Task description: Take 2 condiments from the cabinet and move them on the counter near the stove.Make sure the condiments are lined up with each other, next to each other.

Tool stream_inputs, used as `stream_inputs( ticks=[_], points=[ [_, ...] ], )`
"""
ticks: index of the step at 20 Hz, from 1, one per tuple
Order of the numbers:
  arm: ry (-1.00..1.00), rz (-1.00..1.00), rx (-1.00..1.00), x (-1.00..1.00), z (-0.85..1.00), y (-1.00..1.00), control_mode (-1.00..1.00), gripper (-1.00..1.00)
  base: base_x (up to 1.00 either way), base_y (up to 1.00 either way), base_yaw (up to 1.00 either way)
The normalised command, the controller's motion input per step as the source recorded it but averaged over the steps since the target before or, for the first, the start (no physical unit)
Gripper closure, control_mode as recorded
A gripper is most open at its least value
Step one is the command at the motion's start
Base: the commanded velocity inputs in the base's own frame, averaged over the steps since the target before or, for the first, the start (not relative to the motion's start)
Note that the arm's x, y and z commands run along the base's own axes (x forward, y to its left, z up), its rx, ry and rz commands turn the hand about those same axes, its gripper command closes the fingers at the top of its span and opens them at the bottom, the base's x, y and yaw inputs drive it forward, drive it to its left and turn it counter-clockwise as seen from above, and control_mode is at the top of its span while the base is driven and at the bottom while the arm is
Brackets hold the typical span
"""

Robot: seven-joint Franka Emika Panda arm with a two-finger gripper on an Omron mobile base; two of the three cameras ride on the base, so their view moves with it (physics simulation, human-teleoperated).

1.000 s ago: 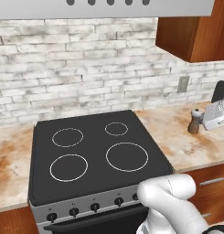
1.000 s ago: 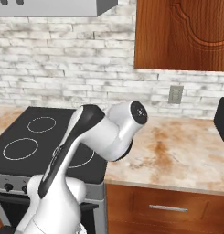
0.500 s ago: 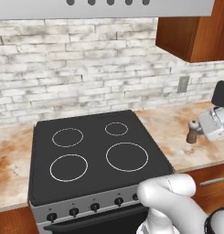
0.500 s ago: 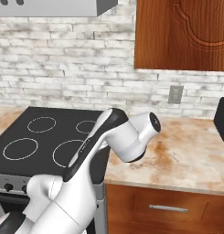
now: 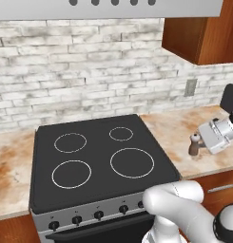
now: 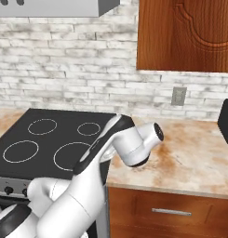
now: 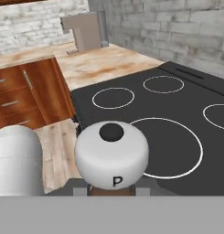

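Note:
A small dark-brown shaker (image 5: 195,144) with a pale cap stands upright over the beige counter (image 5: 171,127), right of the black stove (image 5: 99,156). My gripper (image 5: 201,144) reaches in from the right and is shut on it. Whether its base touches the stone I cannot tell. In the hand view the shaker's cap (image 7: 112,153), marked with a P, sits right in front of the camera, with the stove (image 7: 177,114) beyond it. The reddish-brown cabinet (image 5: 199,33) hangs above, its door (image 6: 185,35) closed in the right base view.
A grey coffee machine (image 7: 86,29) stands on the counter past the stove. Wooden drawers (image 7: 22,91) with silver handles sit below it. A wall outlet (image 5: 190,87) is on the brick backsplash. My arm's elbow (image 6: 134,144) hangs over the counter edge (image 6: 190,153).
My gripper has carried the shaker down and a little left, toward the counter beside the stove. The arm's elbow has swung right across the right base view.

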Motion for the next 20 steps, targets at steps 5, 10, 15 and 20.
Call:
stream_inputs(
  ticks=[5,10,15,20],
  points=[
    [-0.01,0.02,0.00,0.16,-0.36,0.00,-1.00,1.00,0.00,0.00,0.00],
    [-0.08,0.01,0.00,0.17,-0.40,0.00,-1.00,1.00,0.00,0.00,0.00],
    [-0.07,0.03,0.00,0.19,-0.29,0.00,-1.00,1.00,0.00,0.00,0.00],
    [0.00,0.05,0.00,0.31,-0.25,-0.01,-1.00,1.00,0.00,0.00,0.00]
  ],
)
